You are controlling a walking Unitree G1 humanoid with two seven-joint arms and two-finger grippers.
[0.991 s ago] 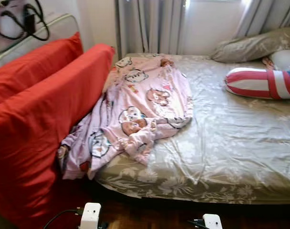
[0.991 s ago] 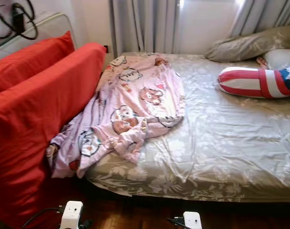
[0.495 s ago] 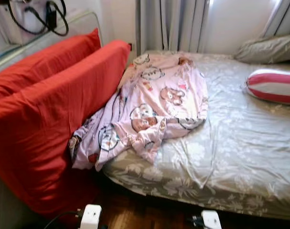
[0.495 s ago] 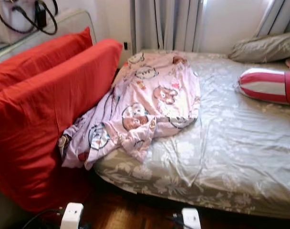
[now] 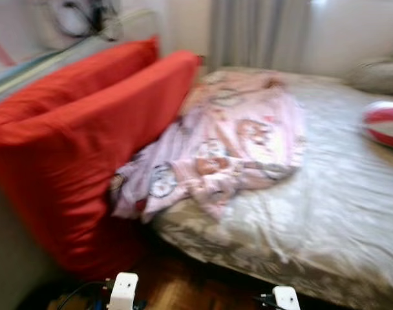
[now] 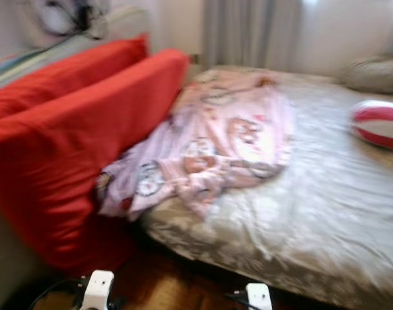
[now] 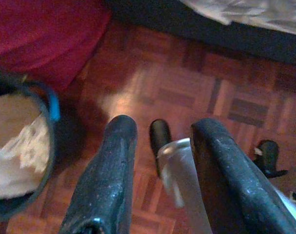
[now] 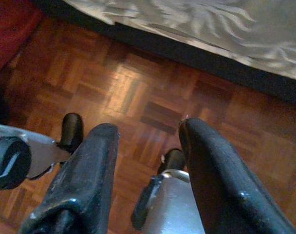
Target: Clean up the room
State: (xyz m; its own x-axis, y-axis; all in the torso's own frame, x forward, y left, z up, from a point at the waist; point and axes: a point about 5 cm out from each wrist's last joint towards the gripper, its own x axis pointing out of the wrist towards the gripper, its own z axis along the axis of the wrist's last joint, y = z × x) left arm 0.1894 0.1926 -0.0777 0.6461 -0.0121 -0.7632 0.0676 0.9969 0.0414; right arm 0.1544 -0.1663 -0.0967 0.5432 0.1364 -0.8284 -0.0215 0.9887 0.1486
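Crumpled pink cartoon-print blanket [image 5: 229, 148] lies heaped on grey floral-sheet bed [image 5: 326, 213], against red cushions [image 5: 86, 142]; prob. needs tidying. Left pincer [image 7: 160, 168] & right pincer [image 8: 145, 165] hang apart, empty, over parquet floor [image 8: 138, 92].

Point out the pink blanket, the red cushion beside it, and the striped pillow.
pink blanket [image 5: 238, 145]: left eye view, on its middle, where it lies on the bed.
red cushion [image 5: 99, 142]: left eye view, on its broad front face.
striped pillow [image 6: 381, 124]: right eye view, on its red and white end.
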